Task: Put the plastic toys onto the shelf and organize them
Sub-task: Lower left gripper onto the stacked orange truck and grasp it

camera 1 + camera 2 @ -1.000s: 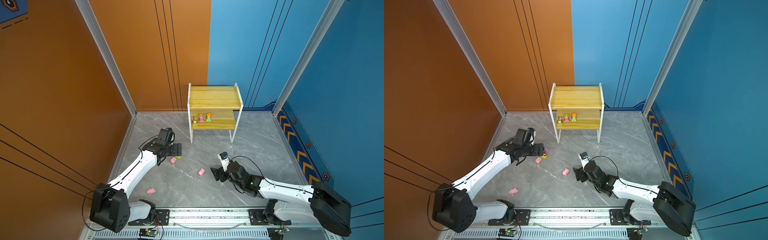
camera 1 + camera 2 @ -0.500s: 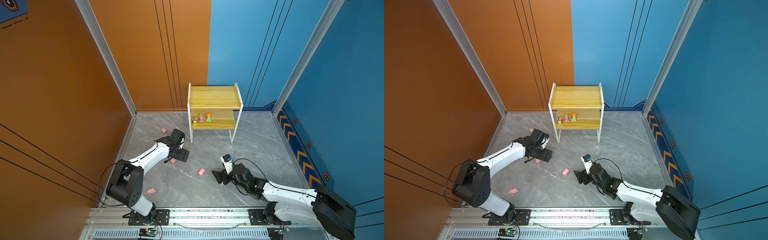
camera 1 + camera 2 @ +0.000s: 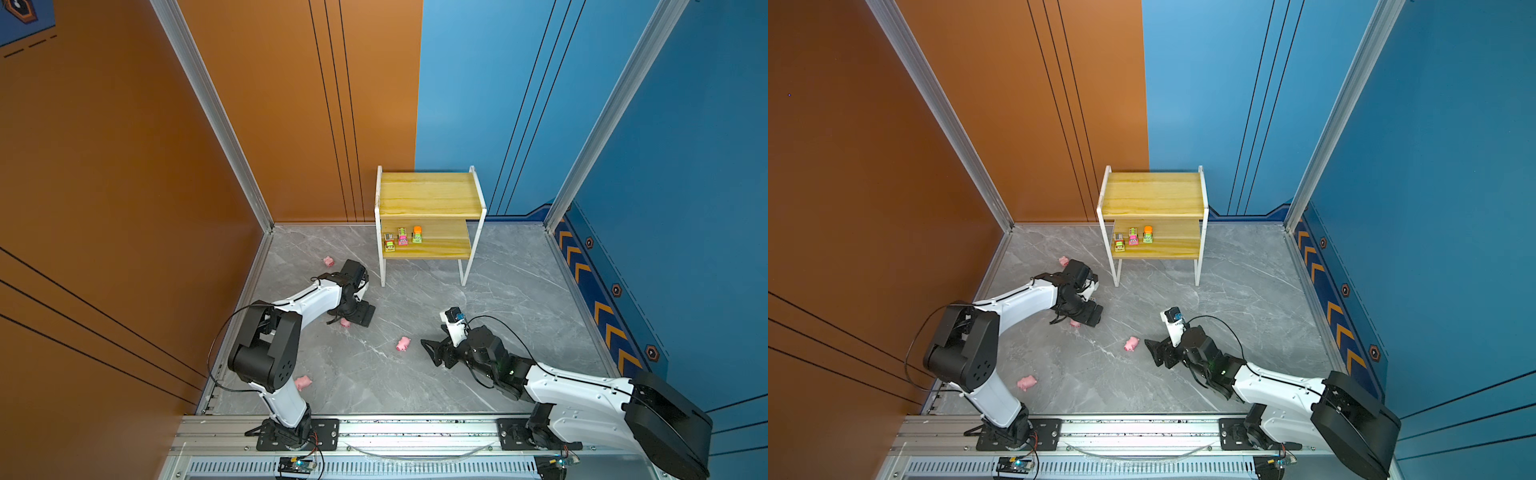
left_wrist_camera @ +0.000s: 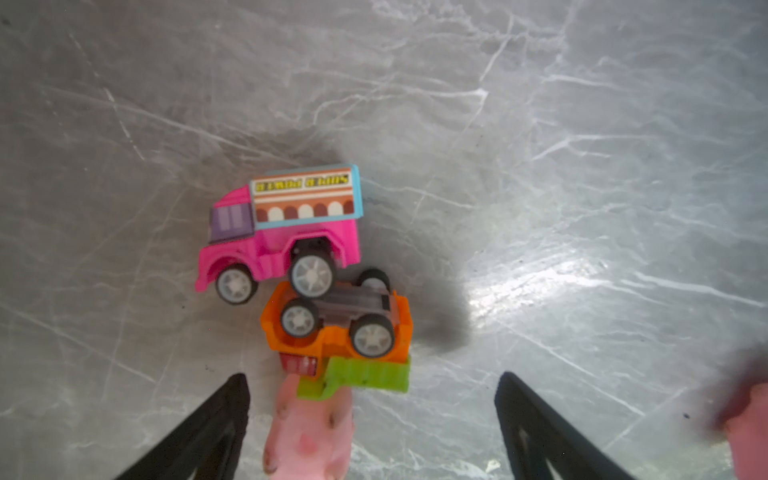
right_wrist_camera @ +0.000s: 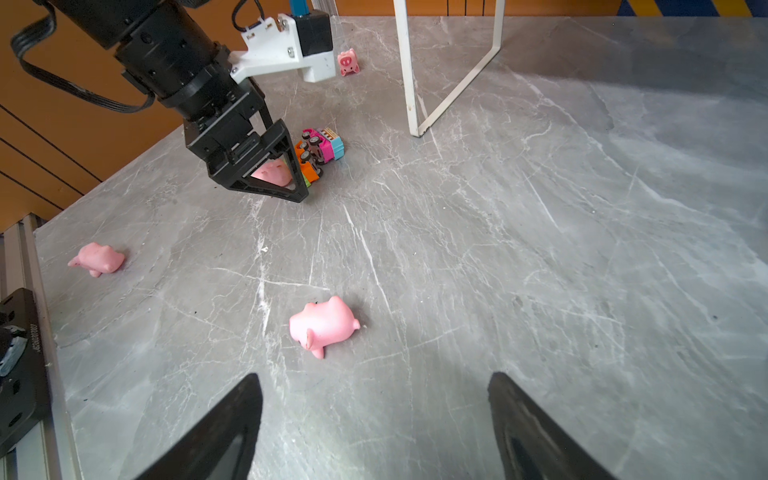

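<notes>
— So where are the grippers?
— Left gripper (image 4: 372, 419) is spread wide low over a pig (image 4: 309, 432), which lies between its jaws beside two tipped trucks (image 4: 307, 266). Right gripper (image 5: 374, 415) gapes too, holding nothing, near another pig (image 5: 322, 326).
— And the shelf (image 3: 428, 195)?
— Three trucks (image 3: 402, 237) line its lower board; two more pigs (image 3: 1026, 382) lie on the floor (image 3: 519, 291).
</notes>
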### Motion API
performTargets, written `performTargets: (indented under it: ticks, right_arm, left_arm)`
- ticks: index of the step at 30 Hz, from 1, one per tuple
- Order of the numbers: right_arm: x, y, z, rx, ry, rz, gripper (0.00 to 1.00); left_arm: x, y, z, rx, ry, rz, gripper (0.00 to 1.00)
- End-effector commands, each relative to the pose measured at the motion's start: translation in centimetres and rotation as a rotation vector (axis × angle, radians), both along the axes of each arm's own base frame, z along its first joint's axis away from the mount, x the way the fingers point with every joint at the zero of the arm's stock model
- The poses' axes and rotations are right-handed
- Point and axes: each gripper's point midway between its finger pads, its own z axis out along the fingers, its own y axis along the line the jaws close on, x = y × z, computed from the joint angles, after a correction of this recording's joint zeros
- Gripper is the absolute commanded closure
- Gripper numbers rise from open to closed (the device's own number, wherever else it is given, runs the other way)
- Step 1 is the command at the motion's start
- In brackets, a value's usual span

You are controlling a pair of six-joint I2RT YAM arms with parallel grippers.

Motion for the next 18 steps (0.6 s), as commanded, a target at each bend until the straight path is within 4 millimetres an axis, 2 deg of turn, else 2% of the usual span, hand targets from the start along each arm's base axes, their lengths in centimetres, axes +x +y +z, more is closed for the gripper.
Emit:
performTargets:
  ticks: [1,7,12,14,18]
  right_arm:
    - [-0.4,0.5,0.0,0.011,-0.006,0.026,0.15]
    - [-0.5,0.4,0.4,0.013,-0.014,0.026,0.15]
    - [-0.5,0.3,0.4,0.010,-0.013,0.021,0.15]
    - [-0.5,0.2,0.4,0.012,-0.012,0.018,0.15]
    - [-0.6,0.0,0.5,0.014,-0.016,0.012,0.15]
  left_arm:
    - [1.0,-0.6,0.3,-0.031,-0.010,-0.016,0.07]
    - [1.4,-1.3,-0.3,-0.037,0.003,-0.030,0.08]
    - [1.8,-1.4,-0.4,-0.032,0.003,-0.030,0.13]
    - [1.7,-1.5,-0.4,-0.027,0.000,-0.033,0.22]
    - [1.2,-1.7,-0.4,-0.020,0.002,-0.044,0.31]
